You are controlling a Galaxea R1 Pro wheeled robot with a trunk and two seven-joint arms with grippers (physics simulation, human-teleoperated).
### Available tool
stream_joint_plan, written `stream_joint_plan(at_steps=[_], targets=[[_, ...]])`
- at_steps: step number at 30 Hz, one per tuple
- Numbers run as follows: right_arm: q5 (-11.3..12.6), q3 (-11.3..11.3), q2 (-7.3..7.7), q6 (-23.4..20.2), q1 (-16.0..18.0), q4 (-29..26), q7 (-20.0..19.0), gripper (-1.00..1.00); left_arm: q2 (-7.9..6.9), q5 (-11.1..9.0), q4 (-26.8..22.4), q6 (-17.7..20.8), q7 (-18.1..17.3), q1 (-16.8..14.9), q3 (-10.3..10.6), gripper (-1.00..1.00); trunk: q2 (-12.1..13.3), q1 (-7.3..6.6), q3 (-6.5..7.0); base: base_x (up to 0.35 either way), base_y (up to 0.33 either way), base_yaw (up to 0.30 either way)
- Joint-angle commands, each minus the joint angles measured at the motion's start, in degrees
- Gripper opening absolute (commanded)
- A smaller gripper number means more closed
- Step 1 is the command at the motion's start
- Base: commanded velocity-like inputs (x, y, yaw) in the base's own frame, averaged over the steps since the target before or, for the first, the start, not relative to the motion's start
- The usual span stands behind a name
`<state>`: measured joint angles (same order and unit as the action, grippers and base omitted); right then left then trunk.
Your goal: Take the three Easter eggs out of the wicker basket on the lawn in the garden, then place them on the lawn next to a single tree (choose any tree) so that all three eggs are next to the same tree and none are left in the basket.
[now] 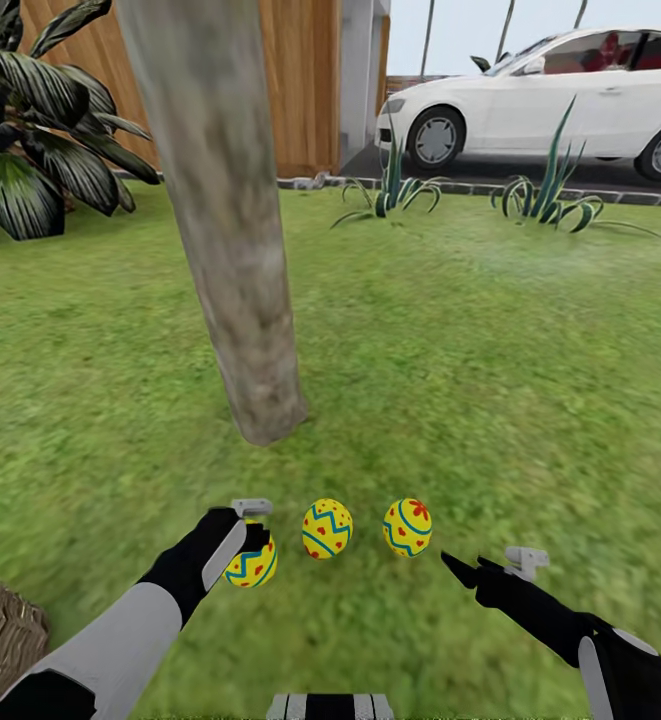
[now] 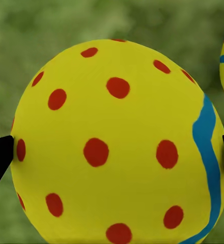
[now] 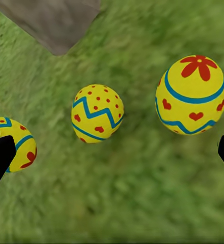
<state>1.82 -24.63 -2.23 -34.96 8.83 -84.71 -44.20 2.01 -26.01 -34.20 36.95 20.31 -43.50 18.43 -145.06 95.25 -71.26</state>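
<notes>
1. Two Easter eggs (image 1: 327, 528) sit on the lawn (image 1: 490, 380) beside the tree (image 1: 235, 260); the third egg (image 1: 253, 566) is low at the left tool (image 1: 254, 538).
2. Its jaws flank that egg, grip unclear; the right tool (image 1: 475, 572) hangs released; only letting go seems left.

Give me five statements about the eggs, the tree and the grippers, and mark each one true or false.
1. Three eggs lie in a row on the lawn in front of the tree. True: the left egg, middle egg and right egg.
2. The right gripper is holding an egg. False: it is open and holds nothing, close beside the right egg.
3. The left gripper is at the left egg. True: its fingertips flank that egg in the left wrist view.
4. The right egg bears a red flower. True.
5. A red car is parked beyond the lawn. False: the car is white.
</notes>
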Motion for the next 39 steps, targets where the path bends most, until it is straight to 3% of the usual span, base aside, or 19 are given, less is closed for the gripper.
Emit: stream_joint_plan(at_steps=[1, 17, 26, 39], targets=[[0.2, -0.1, -0.06, -0.5, 0.0, 0.0, -0.2, 1.0, -0.06, -0.6, -0.1, 0.0, 0.5, 0.0, 0.3, -1.0, 0.0, 0.01, -0.27, 0.0, 0.0, 0.0], [0.2, -0.2, -0.05, -0.5, 0.0, 0.0, -0.2, 1.0, -0.08, -0.6, -0.5, -0.1, 0.6, 0.1, 0.3, -1.0, -0.2, 0.42, -3.82, 0.0, 0.0, 0.0], [0.1, -0.2, -0.06, -0.5, 0.0, 0.0, -0.2, 1.0, -0.05, -0.6, -0.9, -0.1, 0.8, 0.1, 0.2, -1.0, -0.2, 0.42, -3.82, 0.013, 0.0, 0.0], [0.2, -0.2, -0.06, -0.5, 0.0, 0.0, -0.2, 1.0, -0.02, -0.6, -0.9, -0.1, 1.1, 0.1, 0.2, -1.0, -0.2, 0.42, -3.82, 0.236, 0.0, 0.0]])
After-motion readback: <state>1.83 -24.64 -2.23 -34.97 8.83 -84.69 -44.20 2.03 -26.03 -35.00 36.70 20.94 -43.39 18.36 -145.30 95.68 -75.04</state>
